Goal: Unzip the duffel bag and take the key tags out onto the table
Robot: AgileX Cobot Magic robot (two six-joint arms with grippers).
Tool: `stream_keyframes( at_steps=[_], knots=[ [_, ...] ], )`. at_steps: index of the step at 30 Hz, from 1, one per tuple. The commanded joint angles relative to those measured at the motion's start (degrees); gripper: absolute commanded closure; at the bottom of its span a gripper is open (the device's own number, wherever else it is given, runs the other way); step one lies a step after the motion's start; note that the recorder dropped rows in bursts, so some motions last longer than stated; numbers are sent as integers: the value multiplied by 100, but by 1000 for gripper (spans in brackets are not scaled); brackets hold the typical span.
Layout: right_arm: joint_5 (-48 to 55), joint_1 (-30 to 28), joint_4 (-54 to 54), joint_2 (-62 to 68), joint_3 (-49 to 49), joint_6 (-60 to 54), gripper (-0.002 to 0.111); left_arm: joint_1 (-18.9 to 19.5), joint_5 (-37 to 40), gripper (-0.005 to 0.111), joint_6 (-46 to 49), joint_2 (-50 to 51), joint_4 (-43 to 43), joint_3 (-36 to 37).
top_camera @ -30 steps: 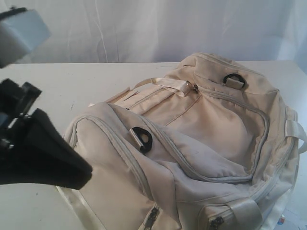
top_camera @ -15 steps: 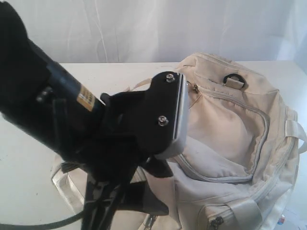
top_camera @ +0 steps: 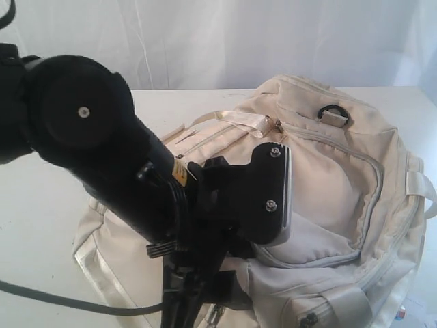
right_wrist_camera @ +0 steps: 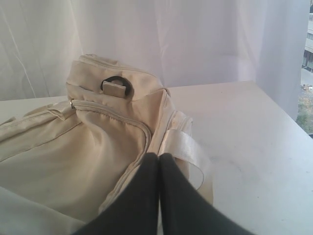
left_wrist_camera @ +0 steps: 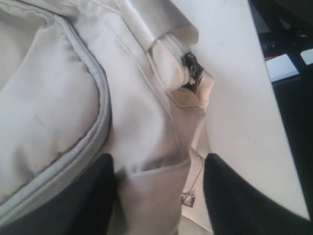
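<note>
The left gripper (left_wrist_camera: 157, 169) stands wide, its two dark fingers (left_wrist_camera: 88, 200) spread with a fold of cream fabric between them, and they grip nothing. It hangs low over the near end of the duffel bag (left_wrist_camera: 49, 98), close to the cloth; whether the pads touch it I cannot tell. Just ahead of it a small dark zipper pull (left_wrist_camera: 192, 68) sits at the end of a short zip near the bag's edge, and a long grey zipper (left_wrist_camera: 100, 103) curves off to one side. Beyond the edge lies the bare white table (left_wrist_camera: 234, 107). The right gripper (right_wrist_camera: 158, 159) is closed on nothing, pointing nearly level at the bag's far end, with the black D-ring (right_wrist_camera: 116, 84) ahead of it.

Every zip in view looks closed and the key tags are not in sight, so the unzipping step is likely just starting. The next move calls for closing the fingers on the fold of fabric between them
</note>
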Motion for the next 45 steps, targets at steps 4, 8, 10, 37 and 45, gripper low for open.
stream_keyframes(
  at_steps=[4, 8, 10, 37, 45],
  knots=[
    [-48, -4, -59, -31, 9, -1, 108, -52, 652, 92, -52, 153, 283, -22],
    [-48, -4, -59, -31, 9, -1, 108, -52, 1215, 107, -841, 141, 1184, -22],
    [-48, -4, -59, -31, 9, -1, 108, -52, 1587, 107, -1231, 141, 1723, -22],
    [-2235, -4, -46, -31, 9, 2846, 108, 954, 3472, 107, -2724, -147, 4673, 502],
    [-847, -4, -46, -31, -151, 3008, 108, 954, 2868, 107, -3696, -795, 4640, 502]
  ],
)
